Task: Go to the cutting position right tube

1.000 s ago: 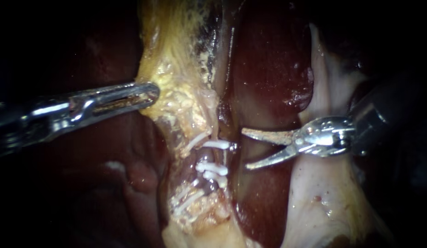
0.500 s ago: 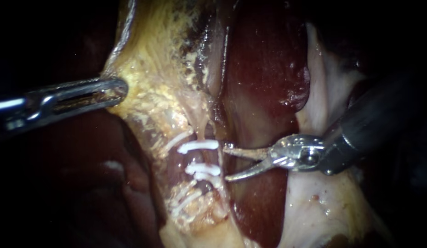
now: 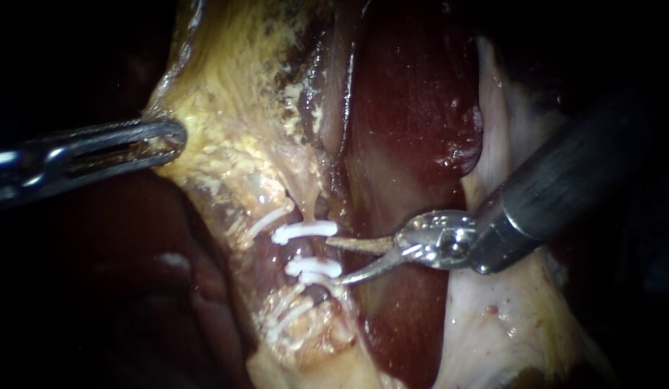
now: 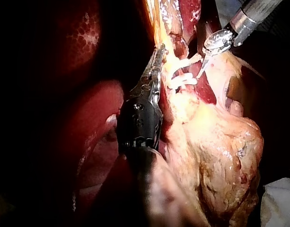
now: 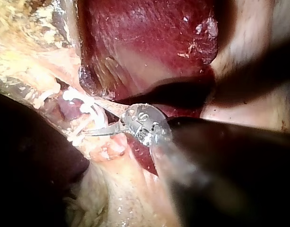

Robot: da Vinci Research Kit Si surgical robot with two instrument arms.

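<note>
Endoscope view: the right instrument has its jaws narrowly apart, holding nothing, tips just beside two white clips. The clipped tube lies between those clips (just ahead of the gap). The left instrument has its jaws clamped on yellow tissue beside the liver.

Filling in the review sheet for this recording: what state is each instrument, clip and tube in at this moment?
Left instrument: jaws shut on the yellow tissue, which is drawn sideways.
Right instrument: jaws open, tips beside the clips, gripping nothing.
Clips: closed across the right tube.
Right tube: clipped, uncut between the clips.
</note>
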